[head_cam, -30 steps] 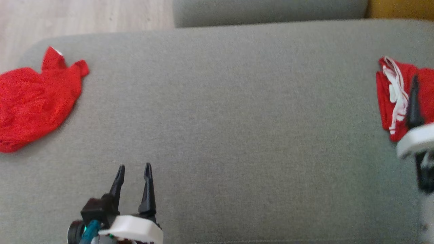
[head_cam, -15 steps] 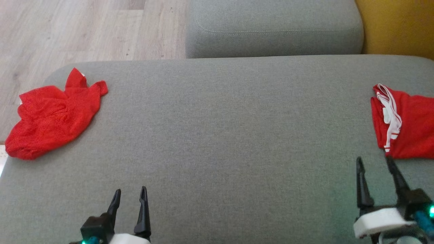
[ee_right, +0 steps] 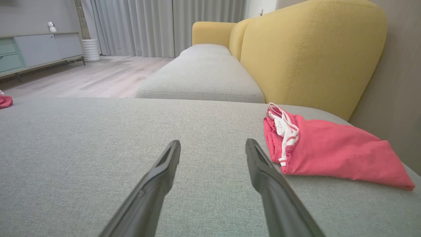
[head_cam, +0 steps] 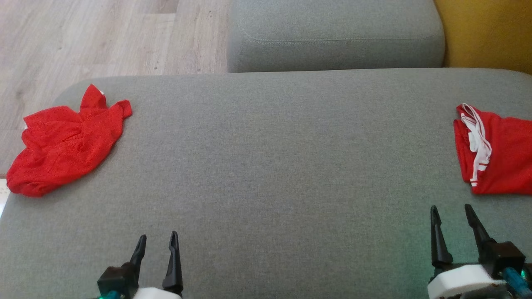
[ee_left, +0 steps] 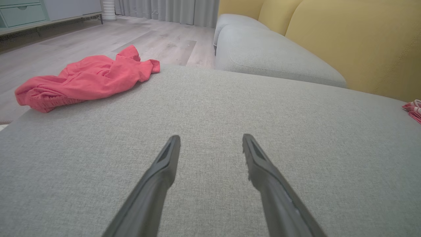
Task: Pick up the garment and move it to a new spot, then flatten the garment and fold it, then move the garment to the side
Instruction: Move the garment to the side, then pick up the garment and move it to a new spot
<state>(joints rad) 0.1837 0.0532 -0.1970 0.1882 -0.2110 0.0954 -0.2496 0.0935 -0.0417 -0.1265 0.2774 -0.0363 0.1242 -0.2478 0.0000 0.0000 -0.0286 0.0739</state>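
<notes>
Both grippers hover low over the big grey seat cushion [head_cam: 282, 166], and both are empty. The left gripper [head_cam: 158, 235] sits at the near edge, jaws parted, grey fabric showing between its two dark fingers [ee_left: 158, 184]. It grips nothing.

Over at the other end, the right gripper [head_cam: 451, 207] is spread just as wide and holds nothing either. Its tips point up the cushion and stop just short of the folded red garment [head_cam: 503, 162]. That one lies at the far right end of the cushion as a flat packet, its white-striped trim bunched along the edge that faces the middle. In the right wrist view it sits just beside the right-hand finger, apart from it, close under the yellow backrest [ee_right: 309, 52].

Now look left: well away from either gripper, a crumpled red garment [head_cam: 62, 153] lies in a loose heap at the cushion's rounded corner. Its outer edge is right at the brink above the pale wooden floor [head_cam: 83, 37]. On the far side, a second grey cushion [head_cam: 332, 37] butts up against the big one
</notes>
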